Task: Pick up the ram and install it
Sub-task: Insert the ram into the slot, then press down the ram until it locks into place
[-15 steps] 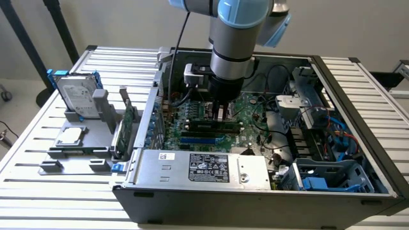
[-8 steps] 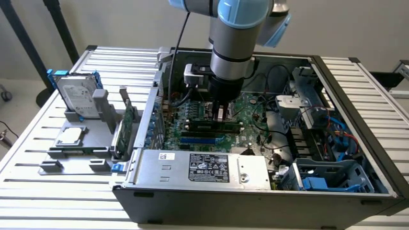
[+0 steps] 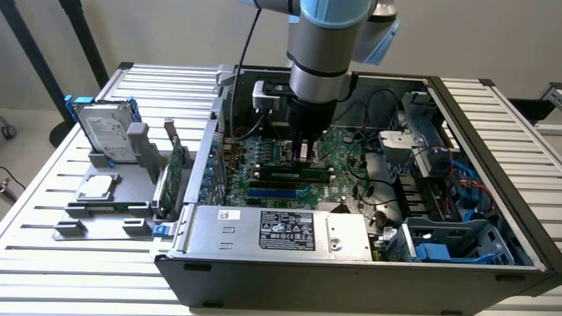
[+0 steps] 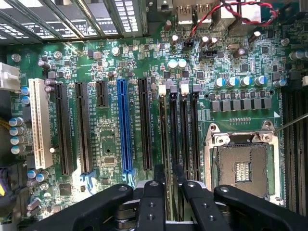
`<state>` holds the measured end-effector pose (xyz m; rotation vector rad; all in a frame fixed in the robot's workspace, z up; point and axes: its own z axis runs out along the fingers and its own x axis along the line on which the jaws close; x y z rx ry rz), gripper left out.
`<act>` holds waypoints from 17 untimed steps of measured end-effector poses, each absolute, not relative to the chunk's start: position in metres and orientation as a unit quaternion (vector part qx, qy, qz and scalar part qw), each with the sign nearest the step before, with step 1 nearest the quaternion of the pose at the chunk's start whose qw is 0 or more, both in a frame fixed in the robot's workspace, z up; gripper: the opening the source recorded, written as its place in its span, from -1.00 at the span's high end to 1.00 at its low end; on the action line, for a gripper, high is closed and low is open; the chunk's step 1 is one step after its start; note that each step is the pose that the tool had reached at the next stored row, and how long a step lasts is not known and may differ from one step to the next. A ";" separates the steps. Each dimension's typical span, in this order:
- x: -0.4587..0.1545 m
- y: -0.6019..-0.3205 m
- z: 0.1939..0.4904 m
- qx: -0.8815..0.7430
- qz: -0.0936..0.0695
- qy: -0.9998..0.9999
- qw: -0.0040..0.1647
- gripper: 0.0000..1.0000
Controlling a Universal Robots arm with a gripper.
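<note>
No words or numbers can be read. The black sticker (image 3: 286, 231) on the silver power box (image 3: 276, 235) has tiny white print and signs, too small to read. White print on the green board (image 4: 108, 96) is too small as well.

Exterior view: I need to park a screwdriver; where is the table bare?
Bare table slats lie in front of the grey holder tray and past the computer case at the exterior view's right. Crowded: the tray and inside the case.
</note>
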<state>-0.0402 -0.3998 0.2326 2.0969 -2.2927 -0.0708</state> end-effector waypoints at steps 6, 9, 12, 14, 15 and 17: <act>-0.040 -0.400 0.246 0.675 -0.023 -0.737 0.017 0.60; -0.040 -0.400 0.250 0.675 -0.023 -0.737 0.017 0.79; -0.040 -0.400 0.250 0.675 -0.023 -0.737 0.017 0.79; -0.040 -0.400 0.250 0.675 -0.023 -0.737 0.017 0.79; -0.040 -0.400 0.250 0.675 -0.023 -0.737 0.017 0.79; -0.040 -0.400 0.250 0.675 -0.023 -0.737 0.017 0.79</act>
